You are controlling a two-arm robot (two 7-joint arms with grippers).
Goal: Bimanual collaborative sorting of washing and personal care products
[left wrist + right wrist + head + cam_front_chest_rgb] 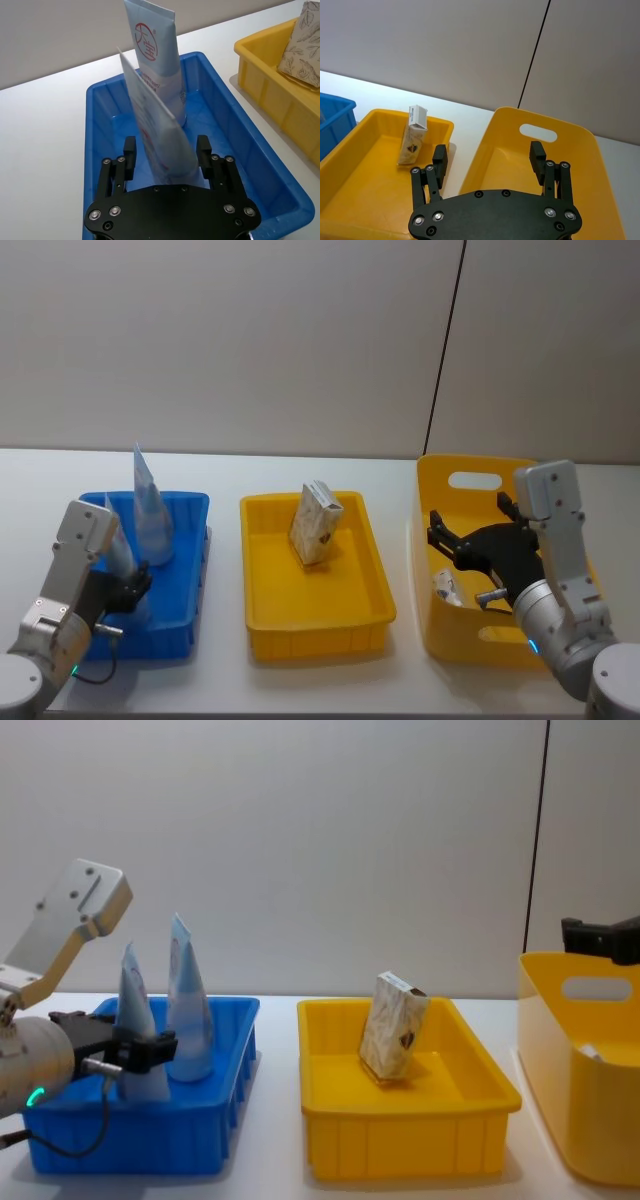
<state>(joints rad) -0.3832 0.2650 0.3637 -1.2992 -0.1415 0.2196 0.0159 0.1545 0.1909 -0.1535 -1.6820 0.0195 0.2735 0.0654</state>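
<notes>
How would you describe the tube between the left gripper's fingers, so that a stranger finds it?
Find the blue tray, leftmost on the table; two pale-blue tubes stand upright in it. Take the tube nearer the robot, between the fingers of the left gripper. Its neighbour stands free behind it.

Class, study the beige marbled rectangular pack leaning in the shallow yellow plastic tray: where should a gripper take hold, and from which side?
The beige marbled rectangular pack is probably best gripped at its upper half, from above, across its two broad faces: it stands on end, leaning, its top above the shallow yellow plastic tray, whose walls hinder reaching it from the side.
</notes>
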